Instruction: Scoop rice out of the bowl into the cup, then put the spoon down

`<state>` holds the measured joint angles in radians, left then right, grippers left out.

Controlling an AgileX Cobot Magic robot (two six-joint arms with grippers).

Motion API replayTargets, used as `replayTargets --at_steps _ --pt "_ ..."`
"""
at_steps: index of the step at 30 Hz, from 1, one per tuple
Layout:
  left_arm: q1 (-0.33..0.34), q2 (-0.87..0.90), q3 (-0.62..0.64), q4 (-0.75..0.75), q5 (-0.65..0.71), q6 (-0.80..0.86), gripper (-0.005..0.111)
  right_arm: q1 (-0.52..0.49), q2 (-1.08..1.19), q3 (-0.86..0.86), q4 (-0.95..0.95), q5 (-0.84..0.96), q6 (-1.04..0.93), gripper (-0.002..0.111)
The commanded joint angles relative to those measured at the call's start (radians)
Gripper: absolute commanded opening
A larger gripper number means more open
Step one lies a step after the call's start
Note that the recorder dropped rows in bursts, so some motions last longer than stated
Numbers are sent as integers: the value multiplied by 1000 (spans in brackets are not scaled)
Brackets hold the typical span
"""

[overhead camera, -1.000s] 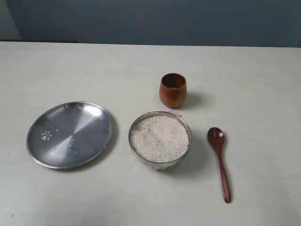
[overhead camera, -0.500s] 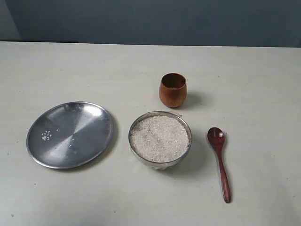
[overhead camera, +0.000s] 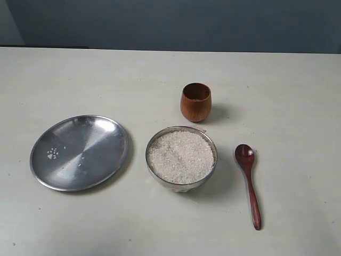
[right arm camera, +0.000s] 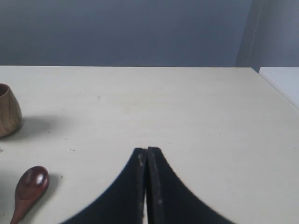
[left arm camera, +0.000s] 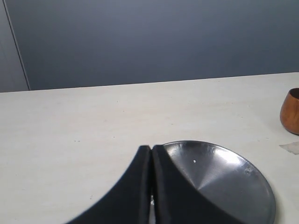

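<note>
On the pale table (overhead camera: 287, 96), near the middle: a deep, shiny steel bowl (overhead camera: 181, 186). Holds white uncooked rice (overhead camera: 181, 156), filled almost to the rim and fairly level.

Just beyond the bowl, a little to the right: a small reddish-brown wooden cup (overhead camera: 195, 109), upright, close to the bowl but not touching. Shows a pale patch low inside (too small to call rice with any certainty).

Right of the bowl, apart from it: the dark wooden spoon (overhead camera: 249, 181). Lies flat on the table, round head toward the far side, slim handle running toward the near edge. Appears bare in the head.

Left of the bowl, with a clear gap between: a wide flat steel plate (overhead camera: 90, 144). Bears only a small white paw-print mark on its left part.

In the left wrist view: the left gripper (left arm camera: 151, 148), black fingers pressed together tip to tip, pinching nothing. Hovers in front of the plate's rim, with the cup's side just in sight.

In the right wrist view: the right gripper (right arm camera: 146, 150), likewise pressed together with nothing between. Hangs above bare table, with the spoon's head and the cup in sight, touching neither.
</note>
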<state>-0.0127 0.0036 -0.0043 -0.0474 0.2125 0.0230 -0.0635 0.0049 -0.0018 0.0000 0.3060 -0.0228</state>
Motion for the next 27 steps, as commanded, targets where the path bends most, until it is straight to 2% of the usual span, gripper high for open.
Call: replayTargets --at_steps 1,6,9,12,23,27 --pt "-7 -4 4 -1 -5 -4 0 -4 -5 2 41 -131 6 0" --pt "-7 -4 4 -1 -5 -4 0 -4 -5 2 382 -358 52 0" --pt "-7 -4 4 -1 -5 -4 0 -4 -5 2 584 -429 52 0" --pt "-7 -4 4 -1 -5 -4 0 -4 -5 2 694 -483 52 0" --pt "-7 -4 4 -1 -5 -4 0 11 -5 -9 664 -490 87 0" --pt "-7 -4 4 -1 -5 -4 0 52 -5 -111 465 -445 87 0"
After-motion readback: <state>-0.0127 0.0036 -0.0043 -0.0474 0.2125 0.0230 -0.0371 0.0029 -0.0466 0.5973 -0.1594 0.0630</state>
